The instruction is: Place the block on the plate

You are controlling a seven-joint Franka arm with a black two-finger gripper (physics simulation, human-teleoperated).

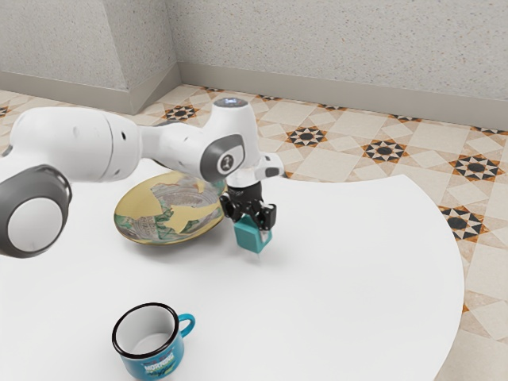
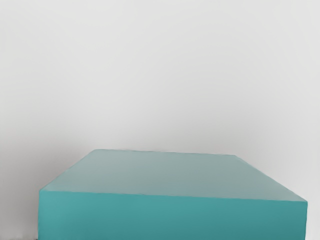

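Here, my gripper down around the teal block, whether open or closed on it I cannot tell, the block off the plate, just beside its rim toward the exterior view's right, over the white table.

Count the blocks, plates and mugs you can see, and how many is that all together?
Teal block: 1
Patterned plate: 1
Blue mug with a black rim: 1
Total: 3
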